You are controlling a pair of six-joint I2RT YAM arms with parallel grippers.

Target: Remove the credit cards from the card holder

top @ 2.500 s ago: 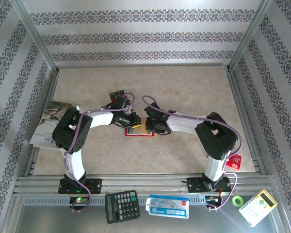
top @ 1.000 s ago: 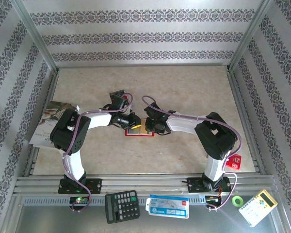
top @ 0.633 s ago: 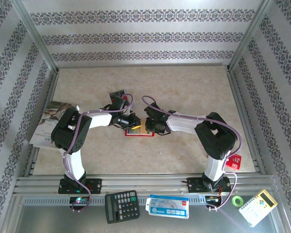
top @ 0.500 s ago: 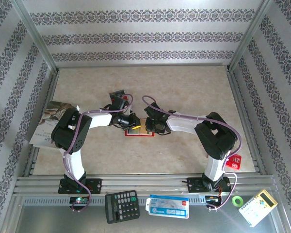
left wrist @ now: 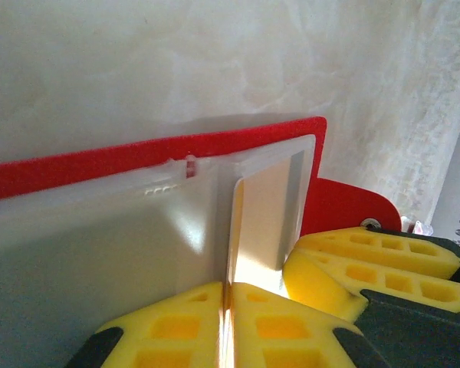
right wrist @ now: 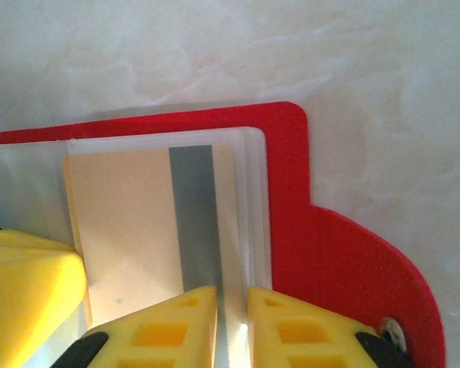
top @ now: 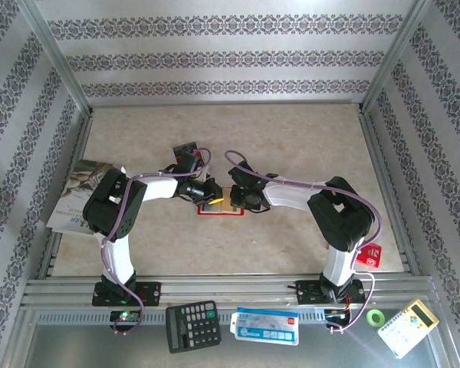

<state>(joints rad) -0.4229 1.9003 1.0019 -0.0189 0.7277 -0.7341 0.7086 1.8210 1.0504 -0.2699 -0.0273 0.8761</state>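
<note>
Top view: the red card holder [top: 219,209] is found lying open on the table [top: 291,146], just left of frame centre, with a tan card [top: 212,204] showing in it. The left gripper [top: 204,192] and right gripper [top: 237,198] are set over it from either side.

Left wrist view: the left fingers [left wrist: 184,330] are seen nearly closed at the bottom edge, with the tan card's thin pale edge between them.

Right wrist view: the right fingers [right wrist: 176,326] are almost closed upon the striped tan card at lower centre. A hold cannot be confirmed.
</note>
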